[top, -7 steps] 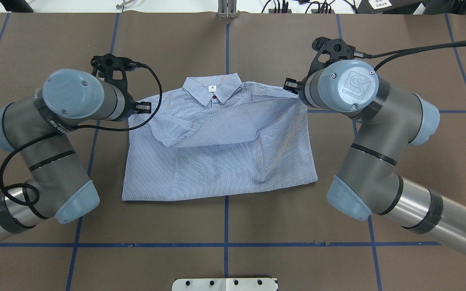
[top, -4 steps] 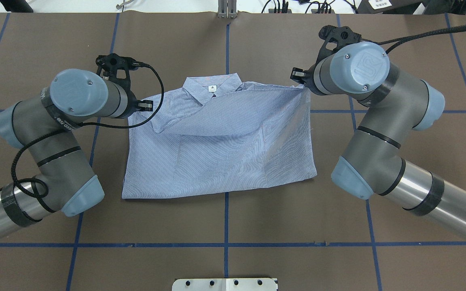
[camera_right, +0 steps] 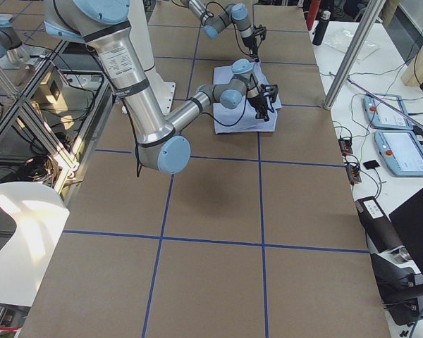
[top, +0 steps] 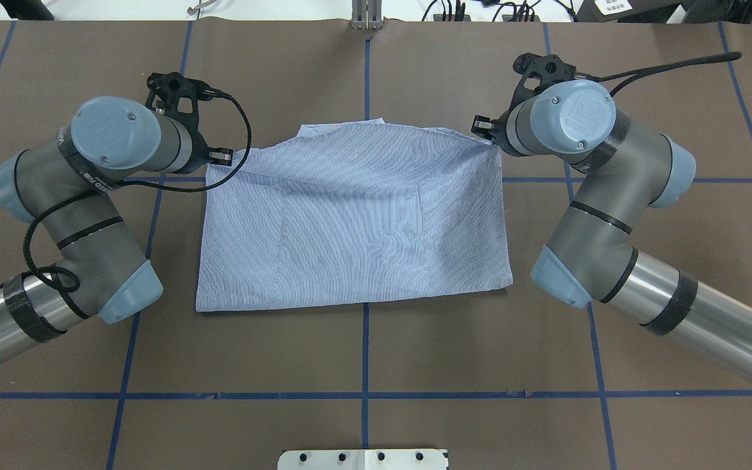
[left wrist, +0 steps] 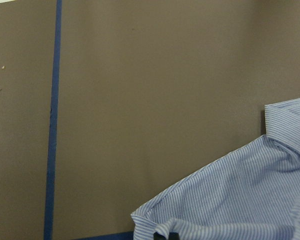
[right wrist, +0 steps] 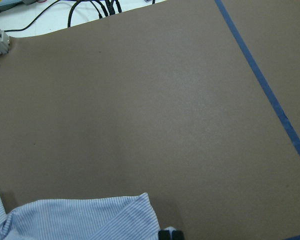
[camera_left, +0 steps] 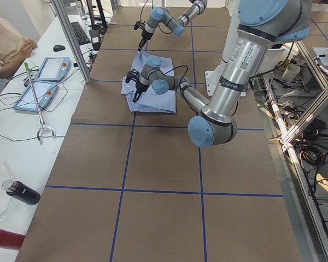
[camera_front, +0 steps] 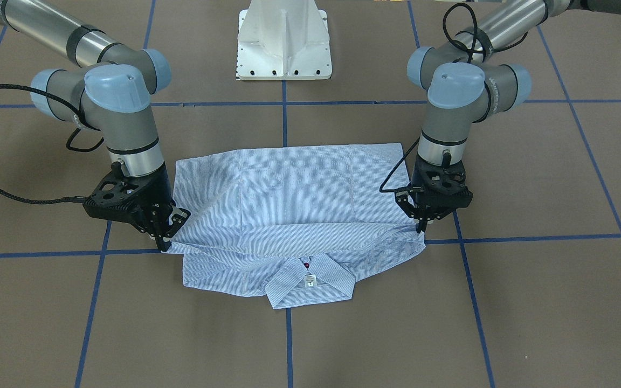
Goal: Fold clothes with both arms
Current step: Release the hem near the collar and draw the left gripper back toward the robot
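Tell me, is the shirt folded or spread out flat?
Folded. On the shirt a doubled-over layer covers the front, ending just short of the collar; left gripper and right gripper pinch its corners.

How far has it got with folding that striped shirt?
Roughly midway, I'd judge. Done: the shirt lies as a rectangle, no sleeves sticking out. In hand: the left hand and right hand each pinch a corner of the top layer, near the collar. Left: letting go, probably another fold.
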Motion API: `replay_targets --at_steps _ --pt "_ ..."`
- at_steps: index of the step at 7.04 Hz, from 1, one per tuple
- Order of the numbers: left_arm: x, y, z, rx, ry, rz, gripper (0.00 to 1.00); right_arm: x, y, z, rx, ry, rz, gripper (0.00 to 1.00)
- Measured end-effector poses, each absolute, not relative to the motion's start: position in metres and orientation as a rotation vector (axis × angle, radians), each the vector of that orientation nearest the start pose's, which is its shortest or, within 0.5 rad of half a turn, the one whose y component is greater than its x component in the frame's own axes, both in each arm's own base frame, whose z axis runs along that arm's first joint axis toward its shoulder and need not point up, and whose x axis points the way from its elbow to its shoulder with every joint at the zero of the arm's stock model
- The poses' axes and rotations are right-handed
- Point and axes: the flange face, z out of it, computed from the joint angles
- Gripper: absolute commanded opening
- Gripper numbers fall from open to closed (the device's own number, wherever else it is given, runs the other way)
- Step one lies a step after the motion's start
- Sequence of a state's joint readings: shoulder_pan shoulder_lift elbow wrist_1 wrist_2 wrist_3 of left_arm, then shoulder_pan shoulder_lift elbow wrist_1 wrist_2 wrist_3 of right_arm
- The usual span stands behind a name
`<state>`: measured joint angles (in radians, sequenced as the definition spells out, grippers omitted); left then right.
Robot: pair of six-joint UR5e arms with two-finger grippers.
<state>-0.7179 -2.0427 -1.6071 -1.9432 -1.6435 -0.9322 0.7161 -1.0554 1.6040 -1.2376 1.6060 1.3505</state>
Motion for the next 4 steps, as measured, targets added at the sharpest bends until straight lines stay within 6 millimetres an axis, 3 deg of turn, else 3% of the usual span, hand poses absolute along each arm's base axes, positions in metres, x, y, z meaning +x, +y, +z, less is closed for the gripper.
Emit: replay_targets --at_steps 1,4 --pt "0.426 -0.544 0.343 0.509 0.726 -0.029 0.99 -0.436 -0.546 0.319 0.368 -0.806 0.441 1.0" --pt "0.403 -0.556 0.337 0.56 0.76 0.105 1.0 -0.442 -0.549 0.313 0.358 -0.814 0.377 1.0"
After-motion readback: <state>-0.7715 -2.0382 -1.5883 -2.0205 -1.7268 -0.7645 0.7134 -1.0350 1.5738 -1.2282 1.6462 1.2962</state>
